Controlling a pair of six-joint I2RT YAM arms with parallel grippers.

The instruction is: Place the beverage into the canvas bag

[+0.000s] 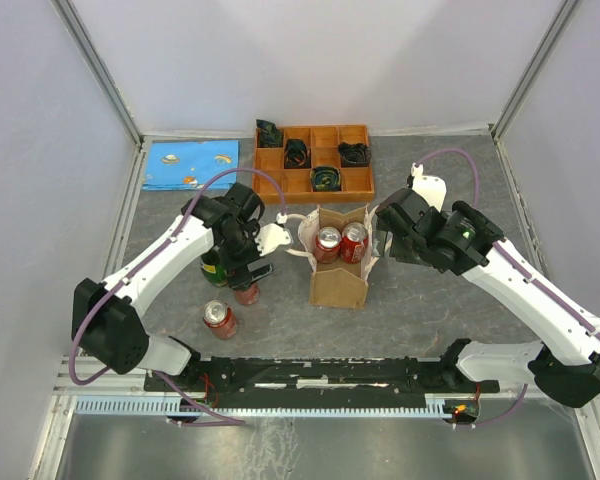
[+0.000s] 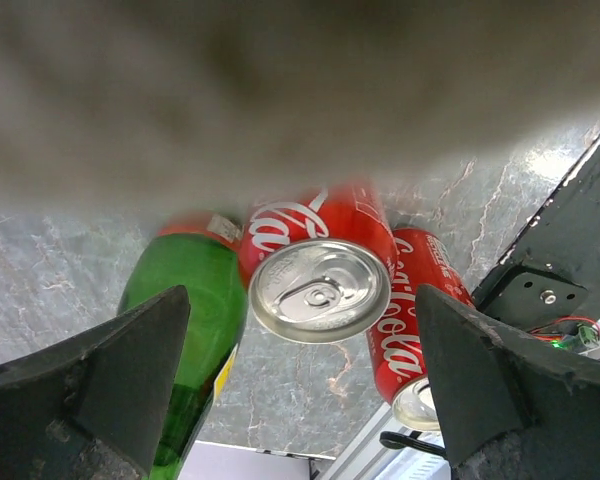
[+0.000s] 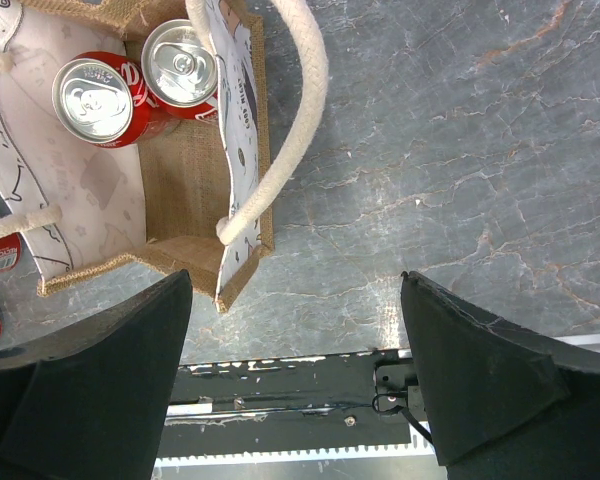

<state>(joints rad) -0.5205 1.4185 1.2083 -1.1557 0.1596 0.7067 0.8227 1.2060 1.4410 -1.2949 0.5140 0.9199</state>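
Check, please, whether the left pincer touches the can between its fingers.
Apart: left wrist view shows gaps between the can and both fingers of the left pincer.

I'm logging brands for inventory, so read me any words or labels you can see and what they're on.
"Coca": white script, partly hidden, on the nearest red can.
"Coca-Cola": on the second red can.
Print on the canvas bag: too small to read.
Label on the green bottle: unreadable.

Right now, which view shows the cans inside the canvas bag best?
Right wrist: both red cans sit close and sharp inside the canvas bag. Top external shows them small; left wrist misses them.
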